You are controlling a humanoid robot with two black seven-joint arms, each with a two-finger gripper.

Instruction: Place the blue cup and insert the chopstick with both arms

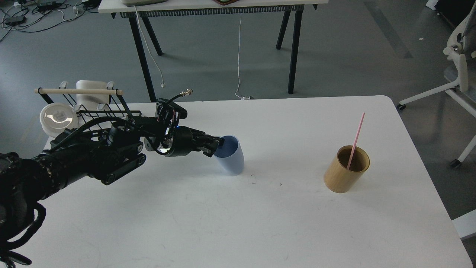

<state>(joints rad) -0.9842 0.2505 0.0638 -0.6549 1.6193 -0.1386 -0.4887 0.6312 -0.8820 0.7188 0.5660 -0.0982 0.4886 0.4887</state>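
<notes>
Grey floor and the black legs of a second table (293,48) are seen behind a large white table (260,223), which fills most of the view. At its far left corner a black wire rack (108,109) with a pale wooden dowel (78,91) is placed. The left arm (93,156) is stretched from the left edge over the table toward the middle. On the right side a tan cylindrical holder (346,170) stands upright, and the chopstick (356,140) is leaned inside it, its top pointing up and to the right. The blue cup (231,155) is found near the table's centre, a little tilted, its base at or just above the surface; which one cannot be told. The left gripper (216,145) is closed on the near rim of the cup, one finger inside. The right arm is not seen.

The placing is judged as almost done: the cup must be set flat and released. The chopstick is not yet taken out of the holder, so the insertion is left completely.
</notes>
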